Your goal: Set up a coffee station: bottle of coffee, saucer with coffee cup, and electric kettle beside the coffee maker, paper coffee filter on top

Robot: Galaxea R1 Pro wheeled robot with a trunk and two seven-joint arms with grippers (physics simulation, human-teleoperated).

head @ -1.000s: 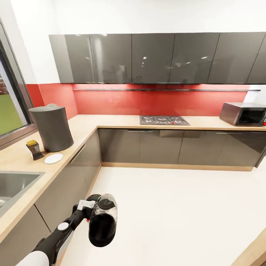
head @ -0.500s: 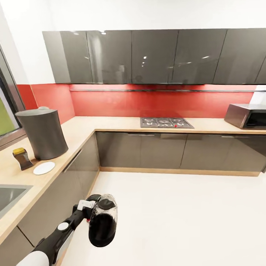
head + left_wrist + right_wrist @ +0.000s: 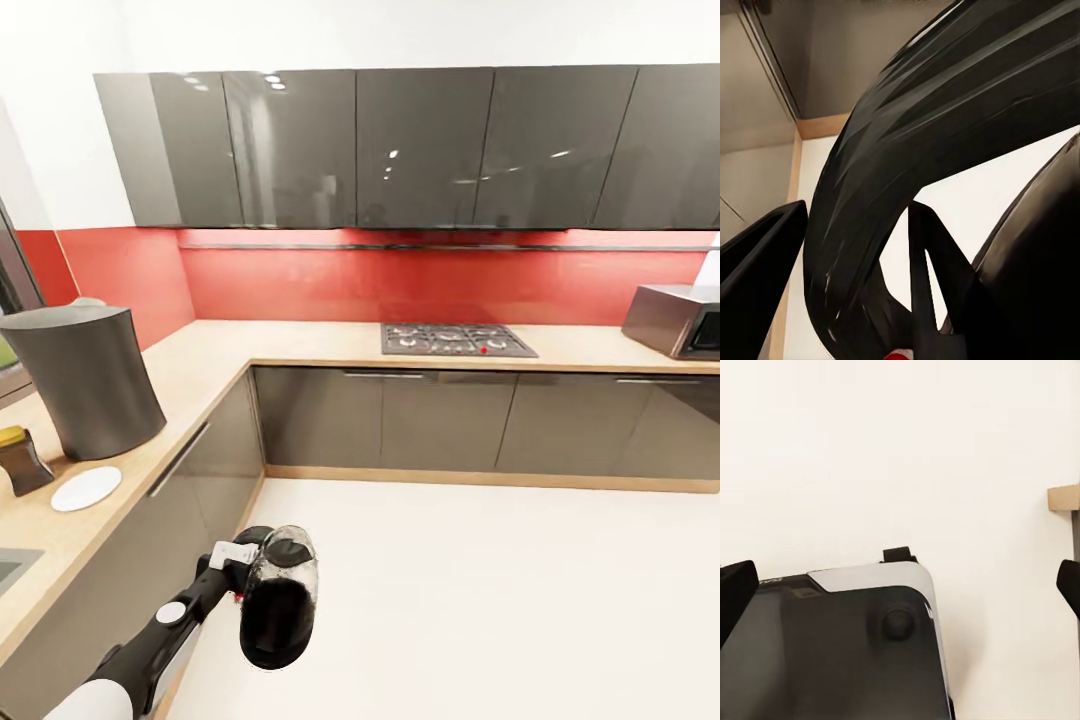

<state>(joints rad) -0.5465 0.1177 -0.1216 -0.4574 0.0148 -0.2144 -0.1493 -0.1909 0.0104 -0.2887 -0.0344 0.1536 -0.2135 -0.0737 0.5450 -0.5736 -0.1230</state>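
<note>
The kettle (image 3: 277,598) is carried low over the floor, its handle clamped in the left gripper (image 3: 240,568). The right gripper's (image 3: 900,585) fingers are spread, nothing held. The coffee maker (image 3: 82,380), bottle (image 3: 20,460) and saucer (image 3: 86,488) are seen on the countertop (image 3: 200,370). If the kettle is swung in carelessly, the saucer could be struck.

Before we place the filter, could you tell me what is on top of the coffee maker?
The coffee maker shows a bare dark grey top with a pale rounded bit behind its rim; no paper filter visible. Its far side is hidden by the shell.
</note>
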